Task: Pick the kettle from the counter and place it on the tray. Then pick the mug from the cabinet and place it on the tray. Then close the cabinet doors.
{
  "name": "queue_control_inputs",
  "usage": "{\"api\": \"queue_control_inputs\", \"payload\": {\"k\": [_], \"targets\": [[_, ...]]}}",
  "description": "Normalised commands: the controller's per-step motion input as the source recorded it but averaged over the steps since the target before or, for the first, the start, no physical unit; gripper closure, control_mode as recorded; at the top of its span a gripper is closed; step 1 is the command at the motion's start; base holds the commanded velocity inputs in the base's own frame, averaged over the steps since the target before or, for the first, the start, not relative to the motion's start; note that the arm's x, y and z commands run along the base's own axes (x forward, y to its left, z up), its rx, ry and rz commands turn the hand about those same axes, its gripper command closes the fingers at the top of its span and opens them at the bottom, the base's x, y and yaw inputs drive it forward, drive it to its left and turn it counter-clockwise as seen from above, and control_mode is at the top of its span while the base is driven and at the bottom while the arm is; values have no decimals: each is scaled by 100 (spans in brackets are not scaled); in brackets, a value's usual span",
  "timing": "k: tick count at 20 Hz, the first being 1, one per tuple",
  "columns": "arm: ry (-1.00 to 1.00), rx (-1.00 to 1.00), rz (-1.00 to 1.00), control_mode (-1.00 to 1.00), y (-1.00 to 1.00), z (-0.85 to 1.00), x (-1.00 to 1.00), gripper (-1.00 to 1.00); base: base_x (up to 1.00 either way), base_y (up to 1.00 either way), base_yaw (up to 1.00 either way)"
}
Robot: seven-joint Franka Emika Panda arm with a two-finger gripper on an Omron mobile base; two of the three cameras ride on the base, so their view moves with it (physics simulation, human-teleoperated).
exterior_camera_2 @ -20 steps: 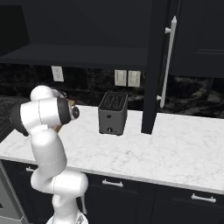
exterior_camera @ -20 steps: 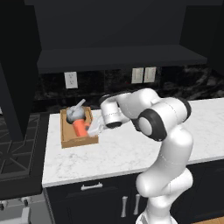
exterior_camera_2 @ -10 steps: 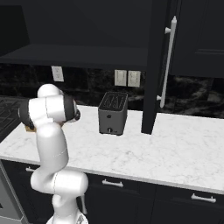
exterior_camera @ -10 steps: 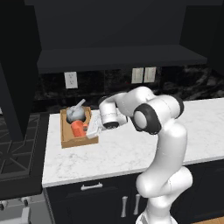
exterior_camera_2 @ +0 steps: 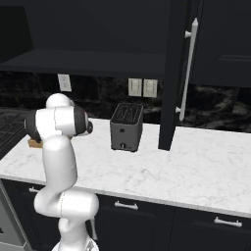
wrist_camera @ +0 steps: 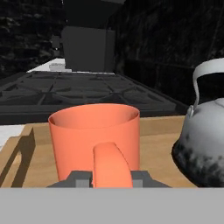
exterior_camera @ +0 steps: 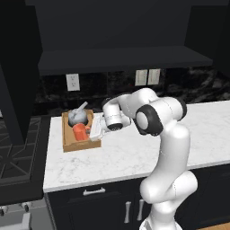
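Small orange-red cylindrical mug (wrist_camera: 95, 142) now sits on the light-brown wooden tray (exterior_camera: 71, 144) beside the squat grey metal kettle (wrist_camera: 204, 136). Gripper (wrist_camera: 113, 177) straddles the handle, jaws apparently just starting to part. Dark cabinet doors (exterior_camera_2: 172, 73) remain open.

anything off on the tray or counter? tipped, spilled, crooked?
Nothing stands out. The mug stands upright on the tray beside the kettle, also upright, no spill. Both cabinet doors hang open, not yet closed.
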Motion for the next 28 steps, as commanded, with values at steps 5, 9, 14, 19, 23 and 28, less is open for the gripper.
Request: {"api": "queue_control_inputs", "payload": {"k": [5, 9, 14, 19, 23, 28], "targets": [[-2, 0, 1, -100, 0, -8, -5, -100, 0, 0, 0], [-2, 0, 1, -100, 0, -1, -7, -100, 0, 0, 0], [0, 0, 0, -100, 0, 0, -11, -100, 0, 0, 0], [0, 1, -1, -100, -3, 0, -28, -100, 0, 0, 0], [0, 3, -5, -100, -19, 9, -30, -100, 0, 0, 0], [0, 1, -10, -100, -25, 21, -16, -100, 0, 0, 0]]}}
